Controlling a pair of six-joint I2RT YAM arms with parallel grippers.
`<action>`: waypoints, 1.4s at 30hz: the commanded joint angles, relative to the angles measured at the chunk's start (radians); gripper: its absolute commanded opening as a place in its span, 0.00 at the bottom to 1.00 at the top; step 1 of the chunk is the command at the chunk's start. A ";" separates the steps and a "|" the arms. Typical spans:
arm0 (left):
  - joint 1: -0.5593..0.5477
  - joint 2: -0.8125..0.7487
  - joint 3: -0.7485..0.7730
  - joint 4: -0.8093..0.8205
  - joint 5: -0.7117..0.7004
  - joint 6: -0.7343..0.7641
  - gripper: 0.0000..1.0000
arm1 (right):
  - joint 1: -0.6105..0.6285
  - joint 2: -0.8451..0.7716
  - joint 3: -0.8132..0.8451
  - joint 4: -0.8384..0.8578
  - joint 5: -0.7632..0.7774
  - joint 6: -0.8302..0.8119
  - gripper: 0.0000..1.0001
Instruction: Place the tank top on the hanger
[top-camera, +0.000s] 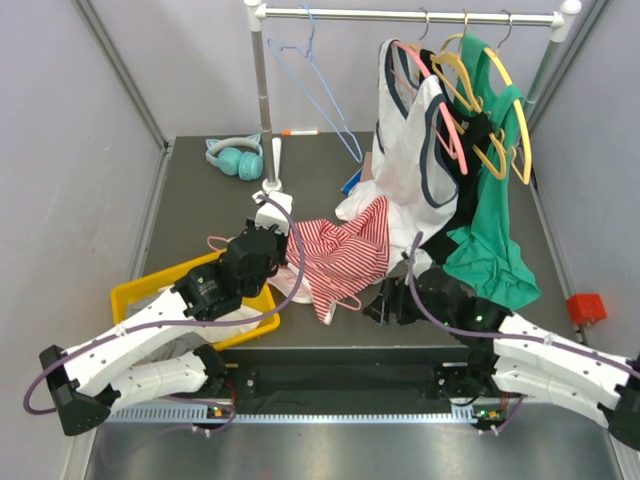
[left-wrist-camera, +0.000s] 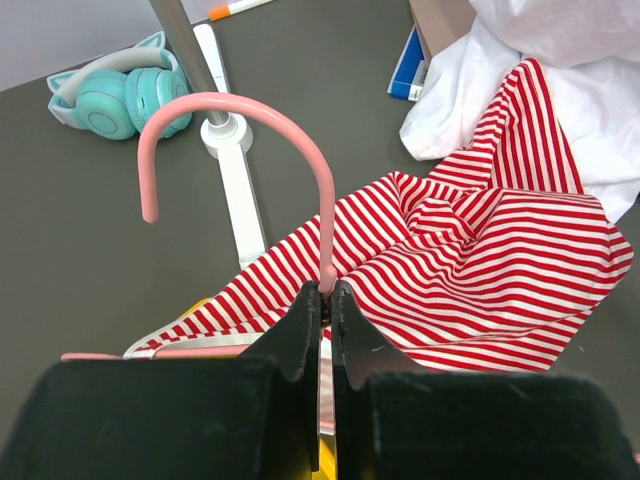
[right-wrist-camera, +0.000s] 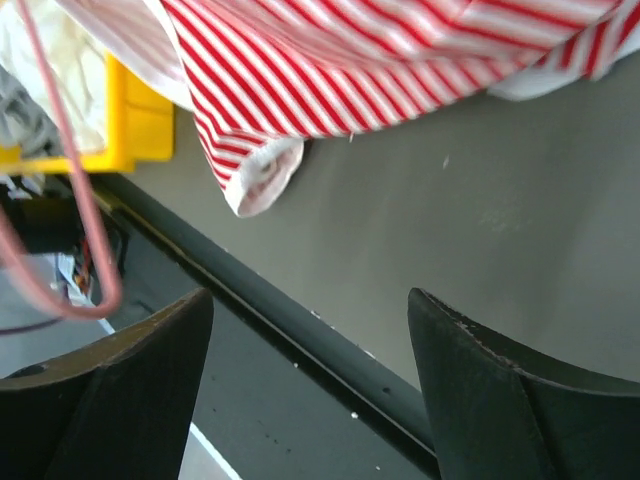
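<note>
Left end effector (left-wrist-camera: 324, 293): jaws clamped tight on neck of hanger (left-wrist-camera: 250, 104). Hook rises just ahead of fingertips, curls over to left.
Tank top (left-wrist-camera: 480, 270): draped from hanger down to tabletop (left-wrist-camera: 120, 260), ahead and right of left end effector. Striped fabric reaches back to jaws.
Right end effector (right-wrist-camera: 310, 300): jaws wide apart, nothing between, low over bare tabletop. Striped hem just ahead, pink hanger wire off its left finger.
Yellow bin (top-camera: 135, 293): beneath left wrist.
</note>
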 joint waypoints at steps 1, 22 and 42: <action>-0.001 -0.019 0.040 0.025 -0.007 -0.019 0.00 | 0.085 0.150 -0.024 0.291 -0.032 0.067 0.78; -0.001 -0.115 0.046 -0.030 -0.012 -0.013 0.00 | 0.153 0.632 0.033 0.769 -0.104 0.141 0.71; 0.001 -0.233 0.079 -0.125 -0.068 -0.096 0.00 | 0.073 0.400 -0.054 0.622 -0.159 -0.012 0.86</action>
